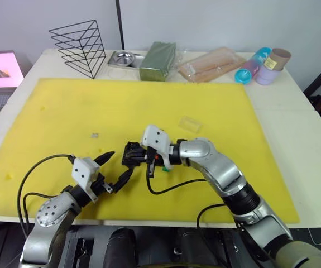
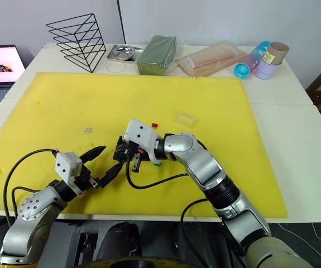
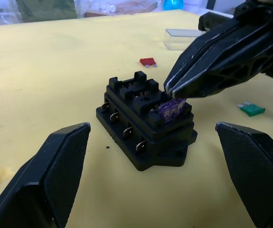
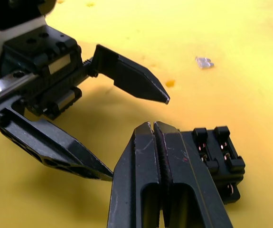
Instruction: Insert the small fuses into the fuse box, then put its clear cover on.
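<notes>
2 grippers meet at the fuse box [image 3: 145, 126], which sits on the yellow mat [image 1: 65, 111] near the middle of its front edge. The right gripper [image 3: 174, 91] has its fingers pressed together on the top of the purple fuse [image 3: 170, 110], and this fuse stands upright in a slot at one corner of the box. The other slots that I can see on top of the box look empty. The left gripper [image 1: 114, 167] is spread wide, with 1 finger on each side of the box and not touching it. The red fuse [image 3: 147, 61] lies flat on the mat just behind the box, and the green fuse [image 3: 251, 110] lies on the mat beside the box, under the right wrist. The pale fuse [image 4: 204, 62] lies alone on the mat, further toward the left edge. The clear cover [image 1: 190, 124] rests on the mat behind the box, toward the right side. Along the back edge of the tabletop stand a black wire rack [image 1: 81, 46], a metal dish [image 1: 123, 58] and a green block [image 1: 158, 61].
</notes>
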Motion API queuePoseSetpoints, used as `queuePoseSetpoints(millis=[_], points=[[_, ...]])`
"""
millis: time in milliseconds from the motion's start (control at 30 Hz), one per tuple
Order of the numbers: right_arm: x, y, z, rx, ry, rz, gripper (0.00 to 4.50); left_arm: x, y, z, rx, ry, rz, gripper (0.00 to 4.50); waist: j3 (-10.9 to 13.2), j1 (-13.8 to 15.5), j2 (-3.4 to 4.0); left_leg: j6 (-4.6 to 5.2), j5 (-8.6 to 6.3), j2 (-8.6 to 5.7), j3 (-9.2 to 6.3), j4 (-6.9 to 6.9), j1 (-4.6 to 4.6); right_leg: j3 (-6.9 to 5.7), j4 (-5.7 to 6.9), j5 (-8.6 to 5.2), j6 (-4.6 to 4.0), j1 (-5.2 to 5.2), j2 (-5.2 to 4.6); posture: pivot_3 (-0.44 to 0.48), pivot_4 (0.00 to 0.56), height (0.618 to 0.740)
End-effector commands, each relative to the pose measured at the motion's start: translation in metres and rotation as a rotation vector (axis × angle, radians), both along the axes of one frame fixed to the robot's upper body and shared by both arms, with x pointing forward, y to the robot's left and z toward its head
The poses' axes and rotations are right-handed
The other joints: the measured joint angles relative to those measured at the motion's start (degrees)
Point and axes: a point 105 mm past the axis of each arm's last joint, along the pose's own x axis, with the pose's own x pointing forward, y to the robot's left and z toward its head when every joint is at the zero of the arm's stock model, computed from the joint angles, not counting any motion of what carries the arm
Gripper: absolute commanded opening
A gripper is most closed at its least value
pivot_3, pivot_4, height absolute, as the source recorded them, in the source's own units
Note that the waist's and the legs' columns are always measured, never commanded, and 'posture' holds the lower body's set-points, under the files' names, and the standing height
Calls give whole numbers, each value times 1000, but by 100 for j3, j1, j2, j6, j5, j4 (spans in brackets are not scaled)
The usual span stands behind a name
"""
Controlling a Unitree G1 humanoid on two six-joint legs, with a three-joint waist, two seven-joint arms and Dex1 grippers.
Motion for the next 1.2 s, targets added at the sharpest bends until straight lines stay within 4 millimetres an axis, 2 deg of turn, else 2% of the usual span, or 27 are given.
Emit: queuePoseSetpoints(millis=[33,500,633,700,833,900,1000,1200], points=[[-2,-2,-13,-46,-7,5,41,-2,-5,7,-9,-26,-20,4500,0,0,0,0,0,0,0,0,1,0,0,0,0,1,0,0,150,740],[7,-12,-41,-129,48,-77,41,-2,-6,7,-12,-24,-18,4500,-18,2,-3,0,0,0,0,-1,7,0,0,0,0,7,0,0,150,740],[7,-14,-43,-134,52,-81,41,-2,-6,6,-11,-23,-19,4500,-21,7,-2,0,0,0,0,-1,12,0,0,0,-1,13,0,0,150,740],[7,-13,-36,-100,38,-79,41,-2,-5,6,-10,-22,-19,4500,-21,9,-2,0,0,0,0,-1,13,0,0,0,-1,15,-1,0,150,740],[0,-3,-2,75,23,-12,41,-3,-4,6,-5,-26,-16,4500,-22,6,-3,0,0,0,-1,-2,12,0,0,-1,-1,13,0,0,150,740],[-2,-2,9,126,19,-4,41,-3,-3,6,-3,-27,-15,4500,-21,9,-3,0,0,0,-1,-2,9,0,0,0,-1,11,0,0,150,740],[-6,-1,41,225,-8,23,41,-4,0,7,1,-31,-10,4500,-20,7,-3,0,0,0,-1,-2,2,0,-1,0,-1,2,0,0,150,740],[-18,-9,56,208,-79,90,41,-11,9,19,-9,-12,3,4500,-19,-3,-2,0,0,0,-4,-6,1,-1,-3,-1,-1,1,1,0,150,740]])
